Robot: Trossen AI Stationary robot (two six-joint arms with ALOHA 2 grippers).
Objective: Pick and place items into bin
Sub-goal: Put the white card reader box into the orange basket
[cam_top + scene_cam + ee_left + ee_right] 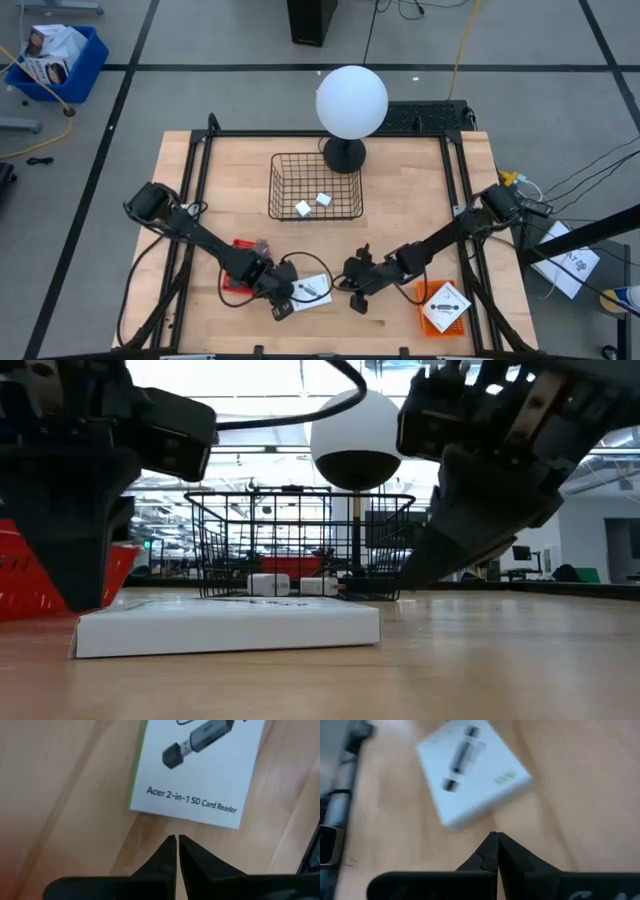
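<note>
Right before my left hand (177, 840), fingers together, lies the white box (196, 767); I should open wide first. My right hand (496, 837), also closed, waits nearby.

- Left gripper (283, 308) hangs low at the near table edge, its 2 fingers (167, 851) pressed together.
- Right gripper (357, 300) sits low just beside it, fingers (492, 851) closed too.

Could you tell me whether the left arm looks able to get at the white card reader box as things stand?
Probably yes: the left gripper hovers at the edge of the white card reader box, nothing between them. Its fingers are shut, so they must open first.
</note>
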